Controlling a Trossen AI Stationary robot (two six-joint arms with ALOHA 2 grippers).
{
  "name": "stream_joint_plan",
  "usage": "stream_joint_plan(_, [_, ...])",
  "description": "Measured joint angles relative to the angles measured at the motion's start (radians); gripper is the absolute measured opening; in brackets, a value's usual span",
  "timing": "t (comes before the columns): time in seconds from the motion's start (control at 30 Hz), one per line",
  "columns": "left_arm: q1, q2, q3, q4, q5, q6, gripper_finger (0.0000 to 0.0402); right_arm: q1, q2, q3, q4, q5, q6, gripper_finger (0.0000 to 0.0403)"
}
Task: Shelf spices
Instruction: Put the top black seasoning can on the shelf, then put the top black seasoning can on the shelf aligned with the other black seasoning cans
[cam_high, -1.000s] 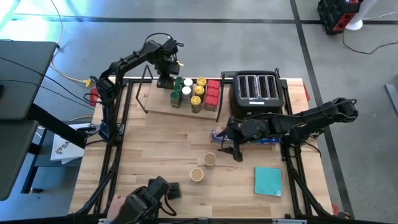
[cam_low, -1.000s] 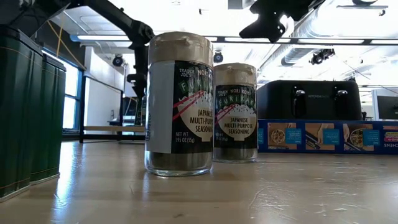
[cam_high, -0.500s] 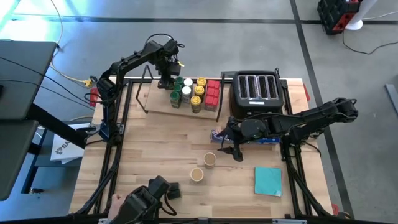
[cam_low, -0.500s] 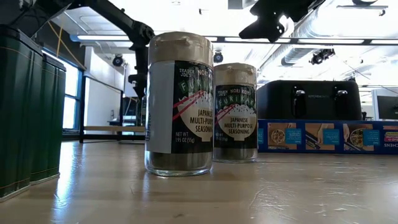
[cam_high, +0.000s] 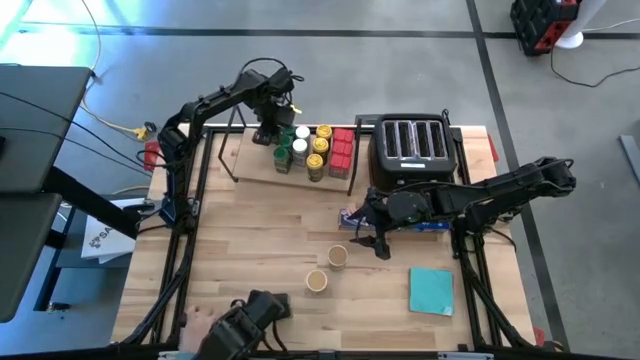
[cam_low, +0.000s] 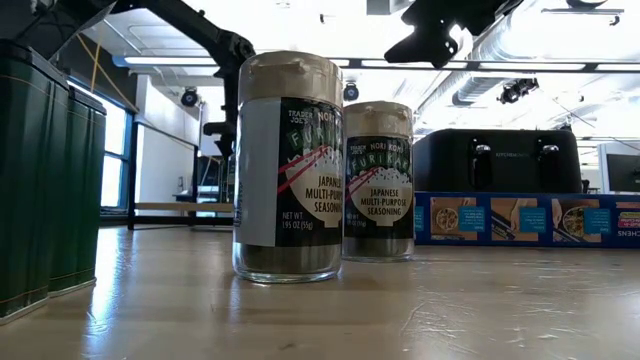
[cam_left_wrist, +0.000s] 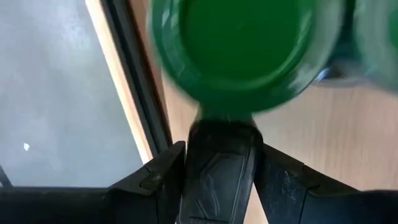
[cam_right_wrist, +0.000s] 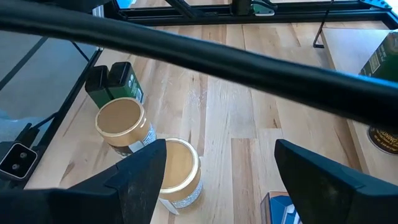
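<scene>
High view: left claw (cam_high: 270, 133) hovers at the pale wooden shelf (cam_high: 255, 165) by a round green-lidded spice jar (cam_high: 286, 131); whether it grips, I cannot tell. Right claw (cam_high: 368, 243) hangs wide over the worktop (cam_high: 250, 230) beside two tan-lidded jars (cam_high: 337, 256).

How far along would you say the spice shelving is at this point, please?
Mostly done: jars and red tins stand together on the shelf. In hand: the left gripper is at a green-lidded jar at the group's left end; whether it grips it is unclear. Left: two tan-lidded jars and dark tins still on the table. The right gripper, open, hovers beside those jars.
</scene>
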Motion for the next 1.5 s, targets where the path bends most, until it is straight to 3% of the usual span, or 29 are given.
stream_joint_plan(0.3, [-0.036,0.000,0.000,0.006,-0.078,0.006,0.0173,0.000,0.000,0.000,0.000,0.003,-0.008,0.0296])
stream_joint_plan(1.07, [-0.036,-0.015,0.000,-0.023,-0.077,-0.092,0.0214,0.000,0.000,0.000,0.000,0.005,-0.025,0.0296])
stream_joint_plan(1.5, [-0.037,-0.161,0.000,-0.023,-0.086,-0.161,0.0214,0.000,0.000,0.000,0.000,0.004,-0.024,0.0296])
